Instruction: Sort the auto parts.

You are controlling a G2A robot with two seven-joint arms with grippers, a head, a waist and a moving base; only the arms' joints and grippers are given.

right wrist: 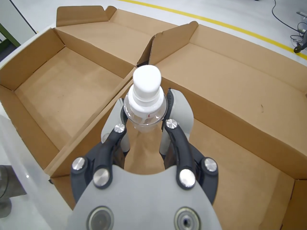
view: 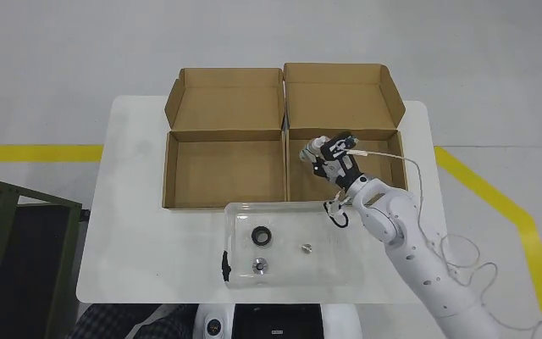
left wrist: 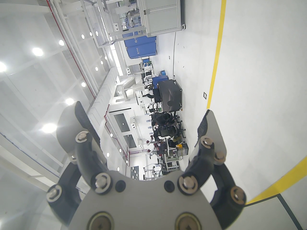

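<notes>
Early in the sort, judging by the layout. Left box and right box side by side on the table, flaps open, with no part seen lying in either; some of the right box floor hidden under the arm. Left to sort in the clear tray, just in front of the boxes: black ring, small silver piece, round metal part, and a black piece at the tray's left edge, too small to identify. One item in hand, so first placement likely under way and not finished. Right gripper over the right box, close to the wall shared with the left box, fingers narrowed to a partial gap and pinching a small clear bottle by its body just below the white cap, cap pointing away from the wrist. Cannot tell whether the bottle touches the box floor. Left gripper away from the table, aimed out into the room, fingers spread wide, nothing between them. At least four pieces left after this one, by the tray count.
</notes>
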